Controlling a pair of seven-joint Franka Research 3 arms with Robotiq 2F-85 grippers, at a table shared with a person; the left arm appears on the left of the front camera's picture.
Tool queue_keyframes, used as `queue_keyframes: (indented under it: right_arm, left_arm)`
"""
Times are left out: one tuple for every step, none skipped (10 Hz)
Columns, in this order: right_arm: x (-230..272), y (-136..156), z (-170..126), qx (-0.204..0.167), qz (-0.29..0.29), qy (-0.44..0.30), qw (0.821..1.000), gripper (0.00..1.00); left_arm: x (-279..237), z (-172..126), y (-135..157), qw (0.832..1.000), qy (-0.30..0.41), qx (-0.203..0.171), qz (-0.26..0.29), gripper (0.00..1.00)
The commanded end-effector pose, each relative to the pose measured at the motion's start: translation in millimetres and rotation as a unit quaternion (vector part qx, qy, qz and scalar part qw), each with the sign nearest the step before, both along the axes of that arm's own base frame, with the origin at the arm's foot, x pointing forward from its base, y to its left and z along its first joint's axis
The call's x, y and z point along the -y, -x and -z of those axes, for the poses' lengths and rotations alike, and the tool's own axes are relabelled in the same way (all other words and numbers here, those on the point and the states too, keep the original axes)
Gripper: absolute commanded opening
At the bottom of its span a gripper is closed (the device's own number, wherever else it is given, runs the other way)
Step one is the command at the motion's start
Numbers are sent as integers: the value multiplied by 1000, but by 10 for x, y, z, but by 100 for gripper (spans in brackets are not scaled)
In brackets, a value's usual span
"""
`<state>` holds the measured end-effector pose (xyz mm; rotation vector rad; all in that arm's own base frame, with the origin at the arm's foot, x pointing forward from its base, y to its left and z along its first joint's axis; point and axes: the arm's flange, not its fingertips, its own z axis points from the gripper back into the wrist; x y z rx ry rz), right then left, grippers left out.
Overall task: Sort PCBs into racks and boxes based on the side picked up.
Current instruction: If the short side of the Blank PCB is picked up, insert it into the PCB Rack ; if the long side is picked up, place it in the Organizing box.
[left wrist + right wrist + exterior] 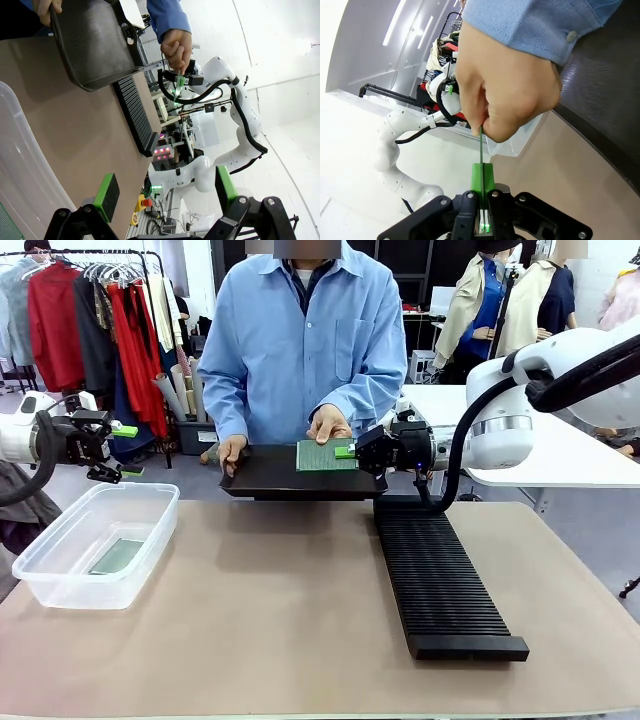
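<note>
Circuit board point(322, 455): over black tray point(262, 478), pinched by person's hand point(328, 424), right edge clamped in shut right gripper point(352, 451).
Rack point(440, 580): just below right gripper, long axis running toward robot.
Tub point(60, 570): well apart, under left gripper point(127, 451), which gapes empty.

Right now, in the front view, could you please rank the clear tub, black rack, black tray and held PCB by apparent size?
1. black rack and clear tub: look about alike, left unranked.
2. black tray.
3. held PCB.
</note>
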<state>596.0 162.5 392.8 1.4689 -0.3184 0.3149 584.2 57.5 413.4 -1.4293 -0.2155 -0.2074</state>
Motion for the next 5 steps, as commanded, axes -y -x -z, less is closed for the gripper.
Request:
queue_keyframes:
  right_arm:
    - [-8, -2, -8, 2, 0, -1, 1000, 0]
    - [-8, -2, -8, 2, 0, -1, 1000, 0]
    - [-8, -2, -8, 2, 0, -1, 1000, 0]
    - [-8, -2, -8, 2, 0, -1, 1000, 0]
    - [-8, -2, -8, 2, 0, -1, 1000, 0]
  left_arm:
    - [-11, -17, 2, 1000, 3, 2, 0, 100]
    - [-11, -17, 2, 1000, 3, 2, 0, 100]
    - [-11, -17, 2, 1000, 3, 2, 0, 100]
    - [-11, -17, 2, 1000, 3, 2, 0, 100]
    - [-11, -17, 2, 1000, 3, 2, 0, 100]
